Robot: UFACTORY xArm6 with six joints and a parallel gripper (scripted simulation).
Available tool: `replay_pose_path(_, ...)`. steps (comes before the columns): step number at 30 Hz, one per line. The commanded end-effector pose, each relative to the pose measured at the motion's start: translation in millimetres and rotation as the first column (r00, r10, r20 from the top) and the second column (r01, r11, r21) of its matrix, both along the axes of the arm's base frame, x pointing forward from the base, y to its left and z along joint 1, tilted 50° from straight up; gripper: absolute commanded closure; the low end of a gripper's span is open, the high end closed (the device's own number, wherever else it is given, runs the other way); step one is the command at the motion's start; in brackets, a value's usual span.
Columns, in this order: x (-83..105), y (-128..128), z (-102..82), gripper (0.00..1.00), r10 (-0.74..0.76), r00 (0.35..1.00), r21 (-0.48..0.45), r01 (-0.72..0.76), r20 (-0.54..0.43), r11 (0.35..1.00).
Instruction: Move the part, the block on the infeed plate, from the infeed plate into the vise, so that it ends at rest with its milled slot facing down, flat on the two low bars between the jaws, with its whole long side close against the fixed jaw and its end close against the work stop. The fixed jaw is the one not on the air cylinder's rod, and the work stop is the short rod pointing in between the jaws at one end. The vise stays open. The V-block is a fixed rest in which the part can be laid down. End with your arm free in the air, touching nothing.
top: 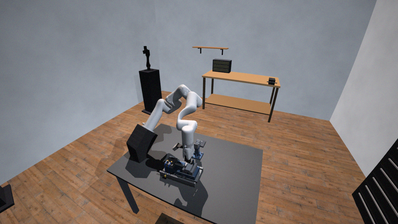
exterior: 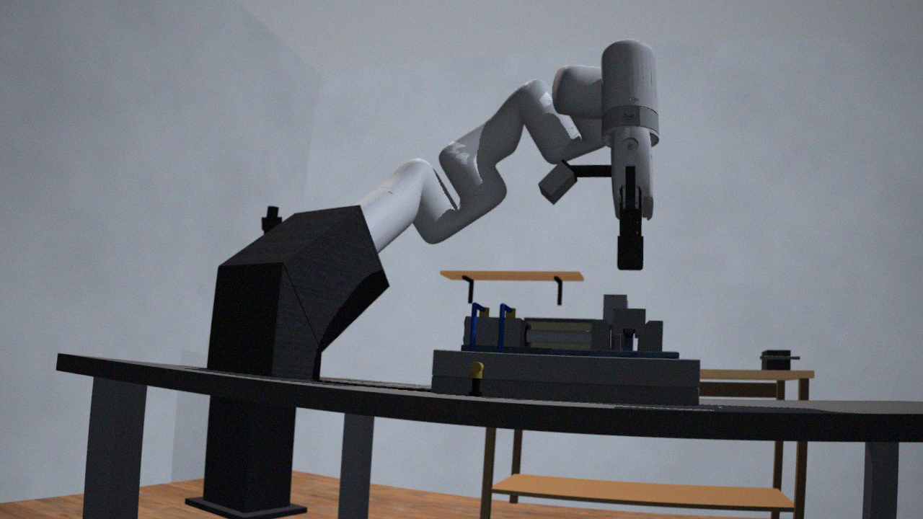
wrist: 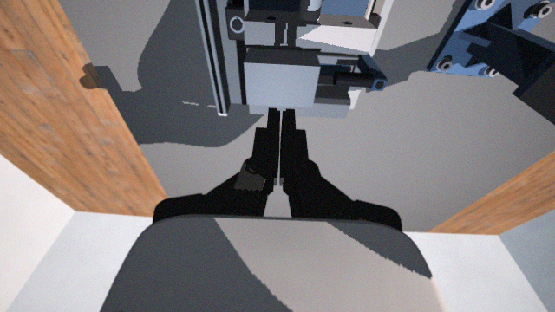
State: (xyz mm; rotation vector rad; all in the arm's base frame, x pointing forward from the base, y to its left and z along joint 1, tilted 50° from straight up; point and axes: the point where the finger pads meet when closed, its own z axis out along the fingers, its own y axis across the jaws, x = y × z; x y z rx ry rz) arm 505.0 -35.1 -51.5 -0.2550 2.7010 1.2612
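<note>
My gripper (wrist: 280, 126) is shut with nothing between the fingers. It hangs in the air well above the vise (exterior: 567, 335) and also shows in the exterior view (exterior: 629, 261) and the top view (top: 188, 160). In the wrist view the part, a light grey block (wrist: 282, 84), lies in the vise straight under my fingertips. Its right end is next to the work stop, a dark rod in a blue bracket (wrist: 353, 80); I cannot tell whether they touch. The air cylinder (exterior: 558, 332) is on the far side of the part. The slot is hidden.
The blue V-block (wrist: 486, 39) stands to the right of the vise, and also shows in the top view (top: 198, 151) with the infeed plate (top: 201, 142) behind it. The arm's black base (top: 140, 143) stands at the table's back left. Blue air hoses (exterior: 487, 319) rise at the cylinder end.
</note>
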Motion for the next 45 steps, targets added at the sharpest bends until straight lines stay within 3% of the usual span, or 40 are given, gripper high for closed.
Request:
replay_pose_path(1,2.0,-4,-1.5,1.00,-0.002,1.000,-0.002,0.002,0.003,1.000)
replay_pose_path(8,9.8,-30,-32.4,1.00,-0.003,1.000,-0.002,0.003,0.002,1.000)
replay_pose_path(45,9.9,-30,-32.8,1.00,-0.003,1.000,-0.002,0.003,0.002,1.000)
